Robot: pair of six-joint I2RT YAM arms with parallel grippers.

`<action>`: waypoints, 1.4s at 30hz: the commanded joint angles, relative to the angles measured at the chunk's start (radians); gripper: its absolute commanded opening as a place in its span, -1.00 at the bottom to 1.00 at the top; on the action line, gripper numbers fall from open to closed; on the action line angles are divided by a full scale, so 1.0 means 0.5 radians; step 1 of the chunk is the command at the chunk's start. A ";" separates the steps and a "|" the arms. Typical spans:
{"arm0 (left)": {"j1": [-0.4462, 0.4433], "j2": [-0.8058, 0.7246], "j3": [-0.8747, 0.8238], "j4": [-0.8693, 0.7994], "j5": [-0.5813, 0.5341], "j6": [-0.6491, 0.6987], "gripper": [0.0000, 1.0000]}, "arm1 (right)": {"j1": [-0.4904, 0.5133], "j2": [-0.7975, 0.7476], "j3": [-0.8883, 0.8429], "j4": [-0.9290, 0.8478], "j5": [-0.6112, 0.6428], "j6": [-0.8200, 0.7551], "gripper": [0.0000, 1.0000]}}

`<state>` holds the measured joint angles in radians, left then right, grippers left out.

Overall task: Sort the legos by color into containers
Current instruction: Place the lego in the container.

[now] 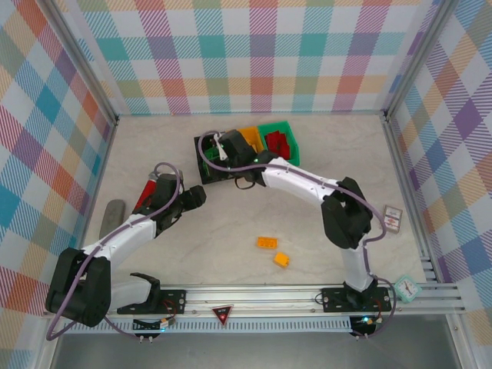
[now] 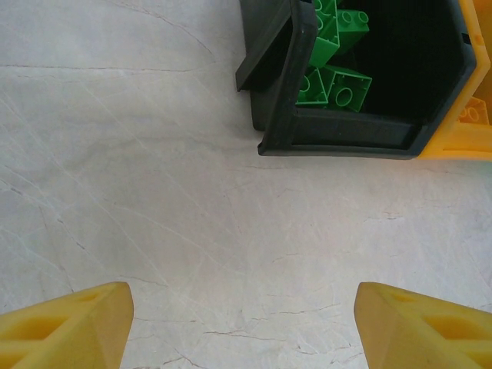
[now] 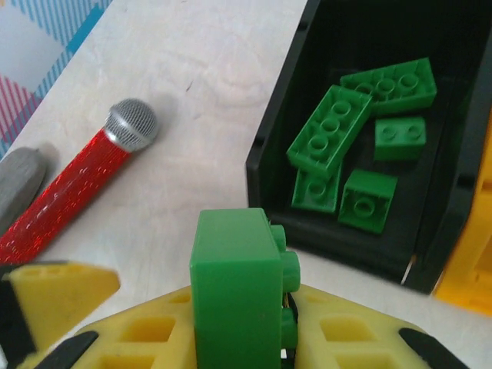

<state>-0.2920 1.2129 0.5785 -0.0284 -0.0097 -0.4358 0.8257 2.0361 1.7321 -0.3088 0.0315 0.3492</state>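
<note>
Holding a green brick (image 3: 234, 284) clamped upright between its yellow fingers, the right gripper (image 3: 238, 327) hovers just short of the black bin (image 3: 278, 138). In its wrist view the brick sits over the table (image 3: 192, 69), in front of the bin's near wall and not yet above the opening. Five green bricks (image 3: 330, 131) already lie inside, so the step in hand looks like delivery of one more green piece to that compartment.

The left gripper (image 2: 242, 327) hangs above bare tabletop near the same bin's corner, jaws wide apart and holding nothing.

The next move, as I judge it, calls for a short advance so the brick clears the rim, then a release over the open space beside the pile (the bin is roomy enough that a plain drop should do). The left arm is close by, so the two wrists need room from each other.

From above, two orange bricks (image 1: 267, 243) (image 1: 282, 260) lie on the table between the arms, well apart from the bins; they probably belong in the orange-yellow bin (image 1: 250, 137). The green bin (image 1: 286, 127) holds red bricks (image 1: 278, 143). A red stick (image 3: 73, 188) with a grey head lies to the left of the black bin and is not part of the sorting.
</note>
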 commanded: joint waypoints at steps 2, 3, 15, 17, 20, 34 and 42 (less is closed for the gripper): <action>0.032 0.016 -0.025 -0.028 -0.012 -0.034 0.52 | -0.063 0.247 0.351 -0.146 -0.060 -0.078 -0.41; 0.032 0.022 -0.025 -0.026 -0.007 -0.036 0.52 | -0.073 0.298 0.437 -0.174 -0.058 -0.083 -0.40; 0.032 0.079 -0.013 0.002 0.023 -0.036 0.51 | -0.185 0.885 1.281 -0.482 0.121 -0.223 -0.32; 0.033 0.086 -0.010 -0.002 0.023 -0.034 0.51 | -0.191 0.941 1.365 -0.525 0.129 -0.229 -0.26; 0.032 0.097 -0.008 -0.004 0.019 -0.030 0.51 | -0.191 0.944 1.372 -0.536 0.113 -0.227 -0.08; 0.032 0.108 0.000 0.002 0.045 -0.028 0.51 | -0.106 0.257 0.367 -0.146 -0.005 -0.276 0.01; 0.033 0.096 -0.025 0.051 0.117 -0.049 0.51 | -0.062 -0.224 -0.362 0.081 -0.042 -0.207 0.02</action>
<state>-0.2916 1.2633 0.5785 -0.0235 0.0185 -0.4500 0.7902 1.9877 1.6272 -0.3359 0.0334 0.2279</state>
